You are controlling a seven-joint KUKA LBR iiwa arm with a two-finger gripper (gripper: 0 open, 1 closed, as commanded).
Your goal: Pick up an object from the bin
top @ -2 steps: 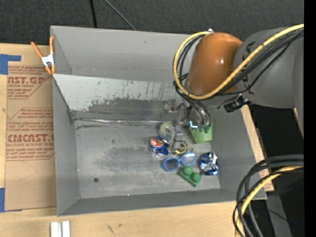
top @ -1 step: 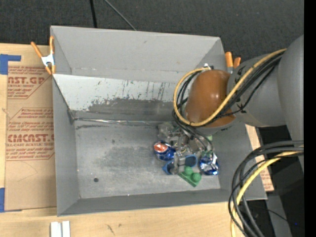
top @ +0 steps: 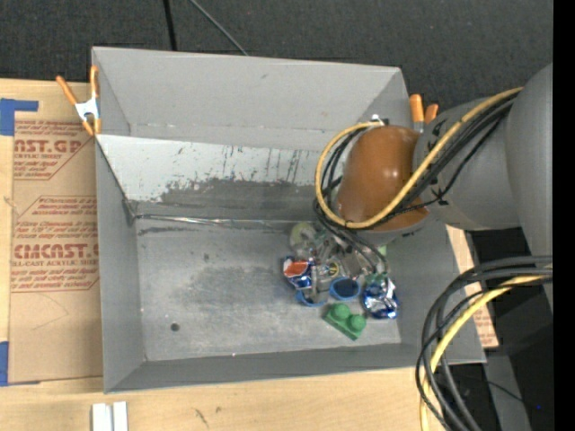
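Note:
My gripper [top: 334,260] reaches down under the orange wrist cover into a small cluster of things at the right of the bin floor. Beside it on the left lies a blue, red and white crumpled wrapper [top: 296,271]. A blue round cap-like piece [top: 341,287] sits just below the gripper. In front of that lies a green plastic block [top: 345,321]. A blue and white crinkled packet [top: 380,300] rests to the right. A pale clear piece [top: 303,235] lies at the cluster's top left. The things nearest the gripper are partly hidden by it.
The arm and its looped black and yellow cables hang over the bin's right side. The cluster lies close to the right wall and the front wall. The left and middle of the bin floor is bare scuffed metal.

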